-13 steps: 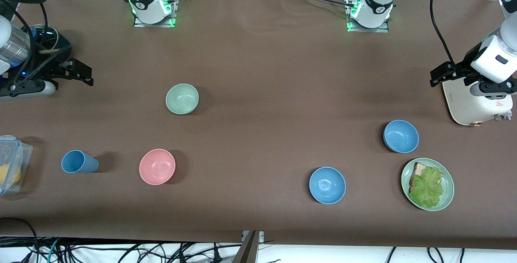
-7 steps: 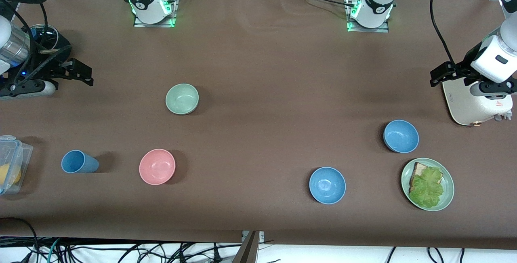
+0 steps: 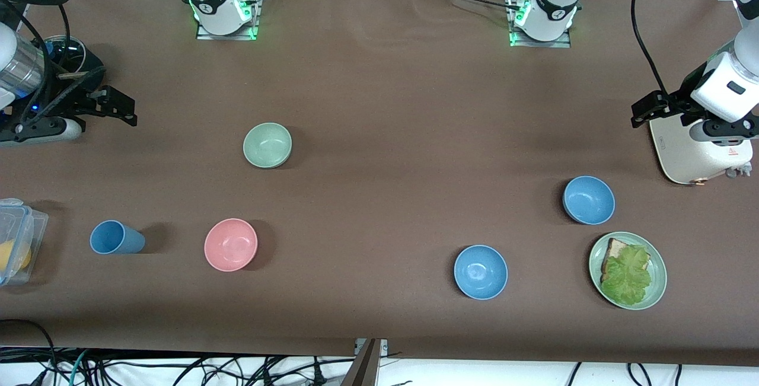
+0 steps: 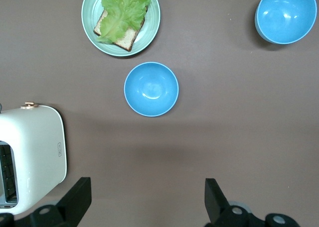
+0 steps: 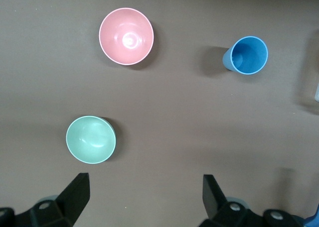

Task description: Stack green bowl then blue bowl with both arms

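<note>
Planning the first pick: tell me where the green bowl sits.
The green bowl stands alone on the table toward the right arm's end, farther from the front camera than the pink bowl, its nearest neighbour, and the blue cup.

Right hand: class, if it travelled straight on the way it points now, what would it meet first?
Probably bare brown tabletop. The open right hand points down at the cloth, with the small pale mint-green bowl just off its line. Depth is uncertain, so a finger might clip the bowl's rim.
</note>
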You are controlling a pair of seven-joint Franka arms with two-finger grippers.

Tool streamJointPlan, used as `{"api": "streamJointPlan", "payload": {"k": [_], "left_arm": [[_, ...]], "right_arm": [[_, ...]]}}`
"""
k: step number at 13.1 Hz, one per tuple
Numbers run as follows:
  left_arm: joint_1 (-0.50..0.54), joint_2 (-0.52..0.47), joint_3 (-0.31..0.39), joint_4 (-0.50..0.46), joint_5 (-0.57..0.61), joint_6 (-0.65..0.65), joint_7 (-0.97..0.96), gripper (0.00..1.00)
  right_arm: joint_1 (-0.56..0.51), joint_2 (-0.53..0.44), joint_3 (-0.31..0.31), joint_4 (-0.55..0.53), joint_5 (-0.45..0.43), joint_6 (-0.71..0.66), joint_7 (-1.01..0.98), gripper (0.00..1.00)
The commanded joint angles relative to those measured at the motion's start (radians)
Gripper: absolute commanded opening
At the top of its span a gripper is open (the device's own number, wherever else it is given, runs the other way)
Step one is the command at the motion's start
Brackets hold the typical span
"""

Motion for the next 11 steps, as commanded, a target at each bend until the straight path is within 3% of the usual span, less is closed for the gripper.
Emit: {"api": "streamJointPlan", "payload": {"k": [1,6,8,11], "left_arm": [[0.001,0.006,0.006,0.018,-0.02,-0.017,0.017,1.0],[0.004,0.041,0.009,0.067,-0.018,-0.001,0.011,1.0],[0.004,0.041,0.007,0.067,-0.018,-0.001,0.011,1.0],[0.004,0.041,0.006,0.067,-0.018,-0.004,0.008,1.0]], "right_arm": [[-0.005,0.013,0.008,0.027,0.004,0.002,-0.002,1.0],[-0.001,0.033,0.011,0.027,0.006,0.002,-0.001,1.0],[-0.002,0.033,0.01,0.029,0.064,0.002,-0.001,1.0],[-0.01,0.029,0.005,0.029,0.076,-0.008,-0.015,1.0]]}}
